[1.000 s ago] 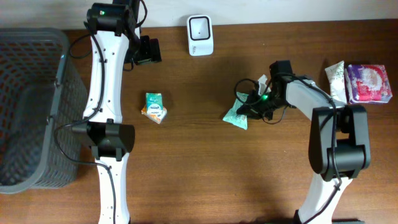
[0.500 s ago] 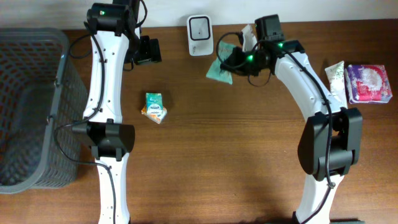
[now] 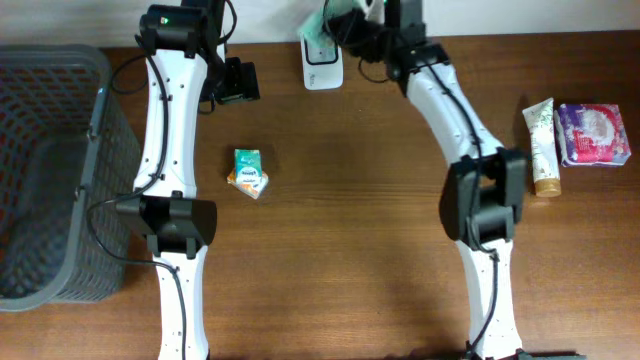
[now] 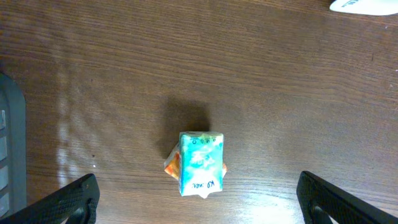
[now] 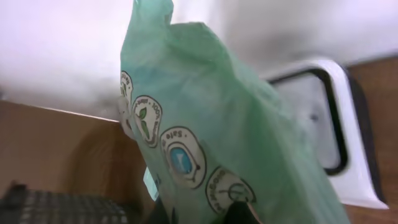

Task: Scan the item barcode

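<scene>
My right gripper is shut on a green plastic packet and holds it up at the table's back edge, right over the white barcode scanner. In the right wrist view the green packet fills most of the frame, with the scanner and its dark window just behind it; only the fingertips show at the bottom. My left gripper hangs open above the table. Its wrist view shows a small teal and orange packet lying between the spread fingers, untouched.
A grey mesh basket stands at the far left. The small teal packet lies left of centre. A tube and a purple packet lie at the right edge.
My right arm has swung the green packet from mid-table up and to the left, to the scanner at the back edge. The left arm has not moved.
</scene>
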You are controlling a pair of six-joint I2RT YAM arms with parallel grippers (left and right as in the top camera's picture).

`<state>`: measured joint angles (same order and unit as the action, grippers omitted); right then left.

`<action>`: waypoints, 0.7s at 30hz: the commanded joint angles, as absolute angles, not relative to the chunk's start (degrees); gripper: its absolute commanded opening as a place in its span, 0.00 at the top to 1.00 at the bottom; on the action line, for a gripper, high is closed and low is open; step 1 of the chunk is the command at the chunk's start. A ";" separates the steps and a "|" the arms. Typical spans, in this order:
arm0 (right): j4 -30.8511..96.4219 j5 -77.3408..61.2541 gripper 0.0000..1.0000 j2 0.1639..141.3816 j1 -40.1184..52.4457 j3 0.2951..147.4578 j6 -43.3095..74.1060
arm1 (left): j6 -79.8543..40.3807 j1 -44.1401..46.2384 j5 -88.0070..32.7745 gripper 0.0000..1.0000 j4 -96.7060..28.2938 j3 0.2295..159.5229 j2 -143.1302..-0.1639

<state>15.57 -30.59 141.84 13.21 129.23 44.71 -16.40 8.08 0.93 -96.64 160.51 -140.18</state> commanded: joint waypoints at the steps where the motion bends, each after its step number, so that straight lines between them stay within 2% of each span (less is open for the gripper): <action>1: 16.34 -30.48 0.96 145.34 13.47 131.15 45.71 | -15.75 8.12 1.50 0.01 -96.71 161.27 -140.25; 10: 17.74 -31.24 0.96 146.65 16.12 131.15 43.59 | -15.75 8.12 1.50 0.01 -96.71 161.27 -140.25; 16: 9.96 -31.22 0.96 146.65 15.29 131.17 47.24 | -15.75 8.12 1.50 0.01 -96.71 161.27 -140.25; 21: 14.72 -28.27 0.96 146.65 15.00 131.15 46.94 | -15.75 8.12 1.50 0.01 -96.71 161.27 -140.25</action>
<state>13.30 -30.57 147.20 15.22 129.58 46.76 -16.40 8.08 0.93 -96.66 160.51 -140.18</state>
